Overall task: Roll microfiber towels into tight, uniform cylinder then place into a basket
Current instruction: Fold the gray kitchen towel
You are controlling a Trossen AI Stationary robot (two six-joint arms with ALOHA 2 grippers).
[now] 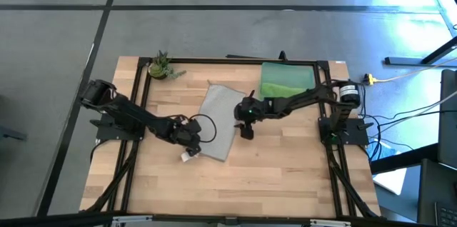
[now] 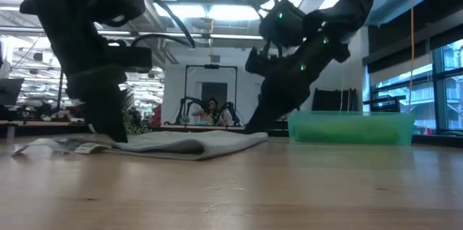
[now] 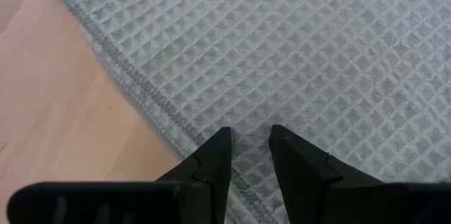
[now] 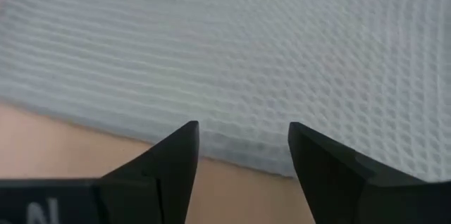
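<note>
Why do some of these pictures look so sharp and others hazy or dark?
Left wrist view: the grey towel has a crisp waffle weave. Right wrist view: the same weave is soft and blurred. Low view: both arms are dark silhouettes against bright ceiling lights, and the basket looks hazy. High view: bluish glare washes the floor at upper right.

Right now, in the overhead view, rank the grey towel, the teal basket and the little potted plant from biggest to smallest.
1. grey towel, lying flat, largest.
2. basket, a bit smaller; the right arm hides part of it, so the margin is unsure.
3. potted plant, clearly smallest.
</note>
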